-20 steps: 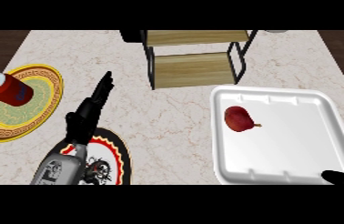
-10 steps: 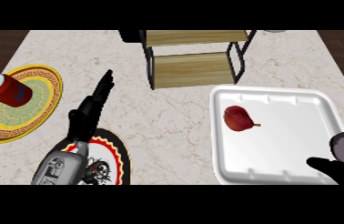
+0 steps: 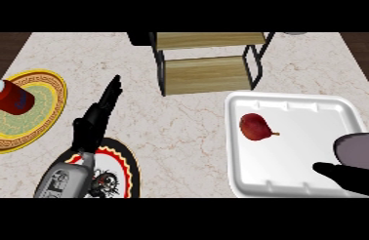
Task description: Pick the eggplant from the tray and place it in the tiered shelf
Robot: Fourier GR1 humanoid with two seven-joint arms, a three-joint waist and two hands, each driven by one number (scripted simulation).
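Glossy dark-red pear (image 3: 256,127) on smooth white tray (image 3: 288,178).

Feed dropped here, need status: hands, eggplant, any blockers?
Left hand open, resting. Right hand over tray, fingers unclear. Eggplant in right hand. Shelf path open.

We see a black left hand (image 3: 93,119) on a grey, dark-marked forearm (image 3: 63,178); our right hand (image 3: 346,178) is black too.
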